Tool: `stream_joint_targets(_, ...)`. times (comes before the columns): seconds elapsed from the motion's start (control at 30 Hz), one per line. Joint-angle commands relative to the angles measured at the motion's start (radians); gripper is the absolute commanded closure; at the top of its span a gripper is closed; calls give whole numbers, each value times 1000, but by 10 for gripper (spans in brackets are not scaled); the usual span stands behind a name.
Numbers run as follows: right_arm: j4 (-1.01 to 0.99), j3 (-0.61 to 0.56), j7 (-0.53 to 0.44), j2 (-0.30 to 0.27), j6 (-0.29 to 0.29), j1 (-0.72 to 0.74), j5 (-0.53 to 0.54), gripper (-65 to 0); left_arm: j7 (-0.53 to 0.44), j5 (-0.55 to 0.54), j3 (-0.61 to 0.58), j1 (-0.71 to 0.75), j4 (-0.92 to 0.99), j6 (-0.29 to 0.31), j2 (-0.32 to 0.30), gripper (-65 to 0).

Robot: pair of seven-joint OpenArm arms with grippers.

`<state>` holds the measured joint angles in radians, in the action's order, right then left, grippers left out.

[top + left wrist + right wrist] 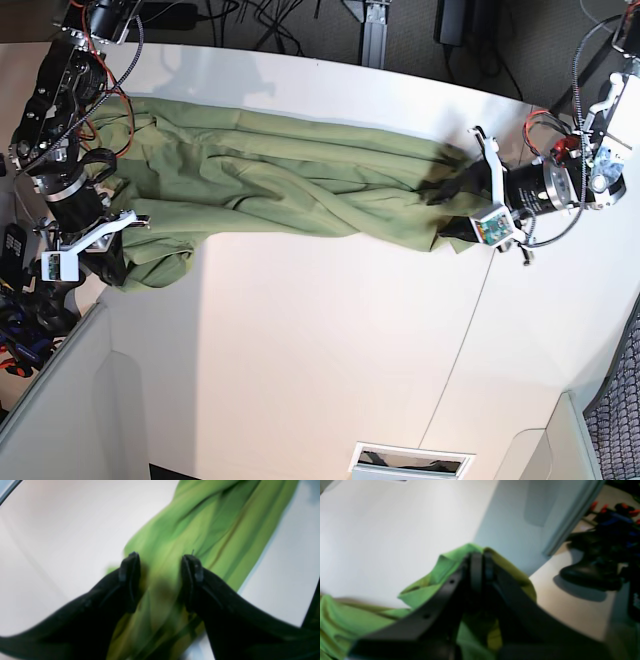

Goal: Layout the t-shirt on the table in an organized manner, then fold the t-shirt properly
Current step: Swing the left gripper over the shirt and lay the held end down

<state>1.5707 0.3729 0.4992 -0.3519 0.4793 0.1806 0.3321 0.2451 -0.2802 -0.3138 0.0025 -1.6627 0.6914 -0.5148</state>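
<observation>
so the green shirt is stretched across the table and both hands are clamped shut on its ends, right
Not quite. Only the right hand is shut on the t-shirt. The left hand stands open, its fingers apart with the cloth lying between them, as the left wrist view shows. The shirt is indeed stretched across the table.

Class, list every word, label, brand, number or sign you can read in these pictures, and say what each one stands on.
None can be read.
t-shirt: plain, no print.
table: no writing.
Small sticker on the left gripper: too small to read.
</observation>
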Motion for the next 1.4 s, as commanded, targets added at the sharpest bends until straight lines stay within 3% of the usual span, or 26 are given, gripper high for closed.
stream_joint_targets(0.0, 11, -10, -30, -16, -1, 25, 11, 0, -23, -15, -5, -16, -19, 7, 11, -234)
stream_joint_targets(0.2, -14, -62, -34, -13, -1, 30, 0, 0, -24, 55, -108, -29, -19, 7, 152, -35)
stream_joint_targets(0.27, -17, -65, -42, -13, -1, 30, 0, 0, -23, 48, -109, -39, -19, 7, 201, 0)
stream_joint_targets(0.43, -19, -65, -54, -10, -1, 45, -12, 0, 11, 21, -142, -55, -19, 7, 338, 0)
stream_joint_targets(0.57, -19, -68, -51, -4, -1, 65, -10, 0, 11, 101, -233, -56, -17, 7, 452, 0)
stream_joint_targets(0.7, -19, -68, -46, 34, 0, 77, 8, 0, 7, 188, -314, -56, 27, 7, 526, 0)
stream_joint_targets(0.8, -19, -69, -46, 66, 0, 77, 8, 0, -28, 224, -329, -85, 128, 7, 560, 0)
stream_joint_targets(1.0, -18, -69, -45, 72, 0, 77, 9, 0, -236, 329, -327, -199, 385, 7, 604, 0)
stream_joint_targets(1.13, -19, -69, -31, 73, 0, 77, 39, 0, -263, 330, -327, -264, 503, 7, 669, 0)
stream_joint_targets(1.3, -18, -69, -27, 72, 0, 76, 47, 0, -368, 328, -338, -337, 610, 7, 672, 0)
stream_joint_targets(1.37, -18, -69, -23, 72, 0, 76, 46, 0, -453, 330, -343, -343, 632, -68, 672, 0)
